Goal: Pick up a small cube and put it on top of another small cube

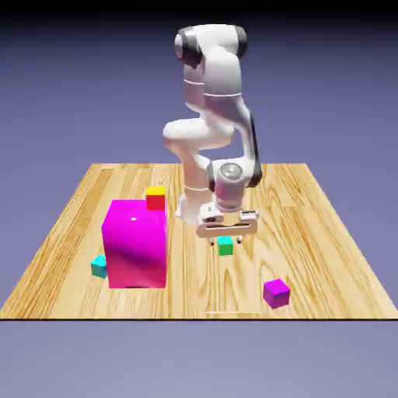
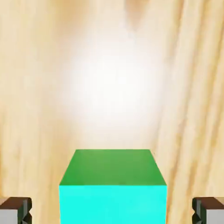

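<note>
The tiny green cube (image 1: 225, 246) sits on the wooden table (image 1: 311, 233) near its middle. My gripper (image 1: 226, 233) hangs straight over it, fingers pointing down on either side. In the hand view the green cube (image 2: 113, 188) fills the bottom centre, teal face nearest, and my gripper (image 2: 112, 212) is open: both grey fingertips (image 2: 15, 210) stand well apart from the cube's sides with wood showing in the gaps. The tiny red cube with a yellow top (image 1: 155, 197) rests toward the exterior view's left, on top of the big block.
A big magenta block (image 1: 136, 242) stands to the exterior view's left of the gripper. A small cyan cube (image 1: 99, 266) lies by its lower left corner. A small purple cube (image 1: 276, 292) sits near the table's front edge, to the right.
</note>
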Robot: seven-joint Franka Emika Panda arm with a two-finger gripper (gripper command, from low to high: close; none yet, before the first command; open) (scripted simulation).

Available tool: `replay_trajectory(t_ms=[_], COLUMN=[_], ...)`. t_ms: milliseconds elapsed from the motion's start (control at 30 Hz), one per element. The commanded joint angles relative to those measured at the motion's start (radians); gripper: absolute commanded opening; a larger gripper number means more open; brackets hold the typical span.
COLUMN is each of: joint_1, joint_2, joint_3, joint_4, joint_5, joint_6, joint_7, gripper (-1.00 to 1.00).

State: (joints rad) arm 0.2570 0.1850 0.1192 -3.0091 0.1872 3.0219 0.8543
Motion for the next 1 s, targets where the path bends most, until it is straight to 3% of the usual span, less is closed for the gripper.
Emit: replay_trajectory(t_ms=[0,367,433,967], joint_1=[0.0,0.025,0.033,-0.547], joint_2=[0.0,-0.355,-0.359,-0.697], joint_3=[0.0,-0.046,-0.026,-0.016], joint_4=[0.0,-0.034,-0.031,0.38], joint_5=[0.0,-0.064,-0.107,-0.223], joint_6=[0.0,-0.322,-0.307,-0.958], joint_7=[0.0,0.049,0.06,0.584], gripper=[-1.0,-1.0,-1.0,-1.0])
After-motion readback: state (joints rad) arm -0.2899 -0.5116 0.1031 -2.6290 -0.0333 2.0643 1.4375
